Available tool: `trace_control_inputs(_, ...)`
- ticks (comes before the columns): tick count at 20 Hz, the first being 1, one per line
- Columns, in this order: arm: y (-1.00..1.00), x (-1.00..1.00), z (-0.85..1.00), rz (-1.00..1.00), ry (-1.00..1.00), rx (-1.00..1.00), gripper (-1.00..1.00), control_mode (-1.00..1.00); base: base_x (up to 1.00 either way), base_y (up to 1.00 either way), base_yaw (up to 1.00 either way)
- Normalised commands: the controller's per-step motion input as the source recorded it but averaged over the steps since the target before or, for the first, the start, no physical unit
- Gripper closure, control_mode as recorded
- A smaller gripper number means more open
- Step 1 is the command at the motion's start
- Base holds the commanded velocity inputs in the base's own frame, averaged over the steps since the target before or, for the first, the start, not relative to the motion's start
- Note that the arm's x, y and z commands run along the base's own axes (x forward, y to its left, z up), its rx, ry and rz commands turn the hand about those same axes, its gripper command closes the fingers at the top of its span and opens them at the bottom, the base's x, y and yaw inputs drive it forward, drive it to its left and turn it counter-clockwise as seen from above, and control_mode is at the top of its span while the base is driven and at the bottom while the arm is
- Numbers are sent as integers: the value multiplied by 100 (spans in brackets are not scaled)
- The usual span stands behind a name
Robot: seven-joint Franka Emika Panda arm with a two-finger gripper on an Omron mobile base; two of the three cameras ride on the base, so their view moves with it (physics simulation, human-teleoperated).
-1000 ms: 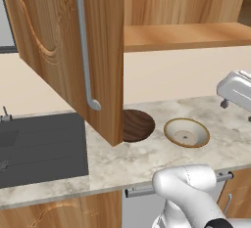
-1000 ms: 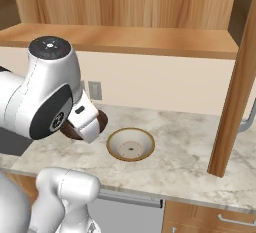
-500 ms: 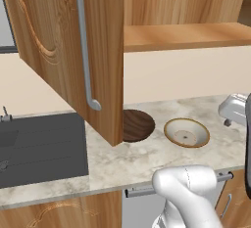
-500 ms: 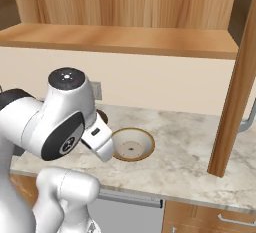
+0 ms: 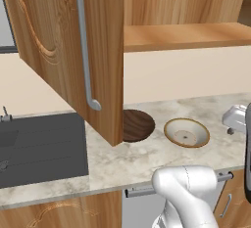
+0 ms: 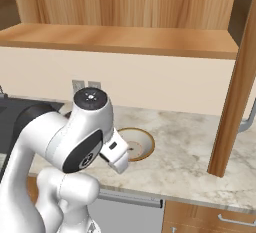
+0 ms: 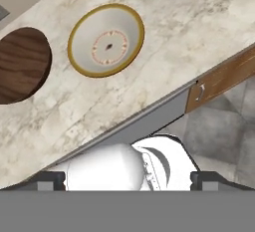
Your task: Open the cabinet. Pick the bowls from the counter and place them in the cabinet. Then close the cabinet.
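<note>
My arm has swung in over the counter (image 5: 147, 156) – the cabinet (image 5: 68, 51) stands open, so picking comes next. My fingers (image 7: 127, 180) are spread, empty, short of the tan bowl (image 7: 106, 40); the wooden bowl (image 7: 22, 64) sits beside it.

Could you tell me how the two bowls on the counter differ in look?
The wooden bowl is dark brown and grained; the tan bowl has a pale speckled inside. The wooden bowl lies partly behind the open cabinet door; the tan bowl sits in plain sight. Both are wide and shallow.
</note>
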Motion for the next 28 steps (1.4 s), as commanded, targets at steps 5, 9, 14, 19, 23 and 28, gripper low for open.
trace_control_inputs(5,-5,30,-12,8,-1,0,-100,-100,0,0,0)
trace_control_inputs(9,-14,25,-17,10,-2,0,-100,-100,0,0,0)
trace_control_inputs(14,-16,30,-26,9,-7,1,-100,-100,0,0,0)
trace_control_inputs(19,-8,40,-29,6,-5,0,-100,-100,0,0,0)
trace_control_inputs(23,-10,41,-35,1,1,0,-100,-100,0,0,0)
trace_control_inputs(28,-22,49,-27,0,8,1,-100,-100,0,0,0)
